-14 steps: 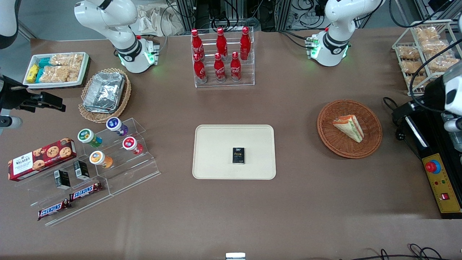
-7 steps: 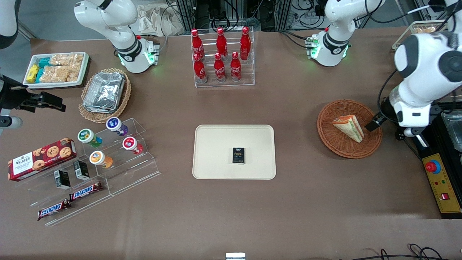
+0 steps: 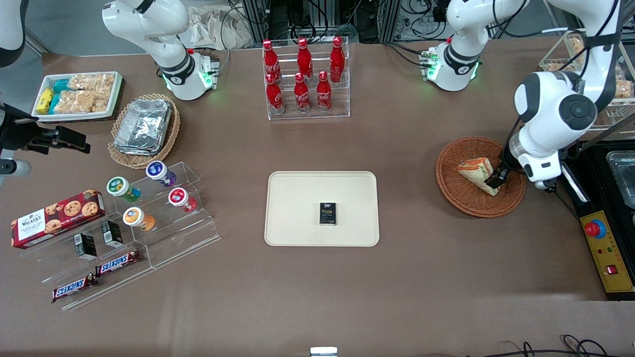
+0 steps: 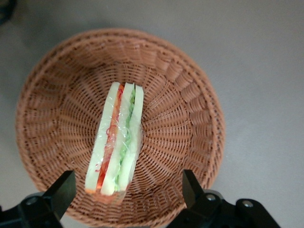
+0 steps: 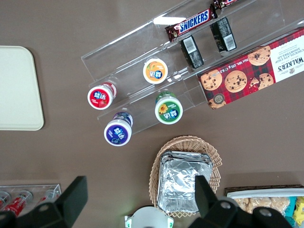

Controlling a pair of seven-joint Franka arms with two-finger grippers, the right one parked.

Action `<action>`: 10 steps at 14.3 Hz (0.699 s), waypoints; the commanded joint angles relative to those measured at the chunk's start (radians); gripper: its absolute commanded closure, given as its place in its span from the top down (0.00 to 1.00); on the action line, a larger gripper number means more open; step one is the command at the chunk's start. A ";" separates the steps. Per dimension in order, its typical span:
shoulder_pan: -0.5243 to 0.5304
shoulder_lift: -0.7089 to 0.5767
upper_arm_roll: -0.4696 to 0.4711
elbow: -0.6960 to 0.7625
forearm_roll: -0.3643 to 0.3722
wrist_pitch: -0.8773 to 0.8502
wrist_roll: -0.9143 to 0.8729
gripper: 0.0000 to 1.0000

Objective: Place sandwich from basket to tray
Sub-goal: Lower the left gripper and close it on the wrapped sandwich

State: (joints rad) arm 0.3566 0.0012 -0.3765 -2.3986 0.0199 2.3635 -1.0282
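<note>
The sandwich lies in the reddish-brown wicker basket, standing on edge with its pale bread and its red and green filling layers facing up. My left gripper hovers open just above the basket, over the sandwich's wide end. Its black fingers stand far apart and touch nothing. The cream tray lies mid-table, well away from the basket toward the parked arm's end.
A small black box sits on the tray. A rack of red bottles stands farther from the camera than the tray. A yellow control box and a wire rack of snack packets flank the basket.
The left arm swung in from the working arm's end of the table and came down over the basket; its gripper now hangs above the sandwich. The sandwich has not moved.
</note>
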 commanded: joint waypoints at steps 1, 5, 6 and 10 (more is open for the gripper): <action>-0.002 0.006 -0.001 -0.103 0.021 0.140 -0.036 1.00; -0.001 0.062 -0.001 -0.128 0.069 0.190 -0.036 0.88; 0.002 0.068 -0.001 -0.126 0.072 0.192 -0.036 0.47; 0.007 0.074 -0.001 -0.120 0.094 0.191 -0.029 0.00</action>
State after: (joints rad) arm 0.3581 0.0814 -0.3754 -2.4873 0.0676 2.4854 -1.0256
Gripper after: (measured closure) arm 0.507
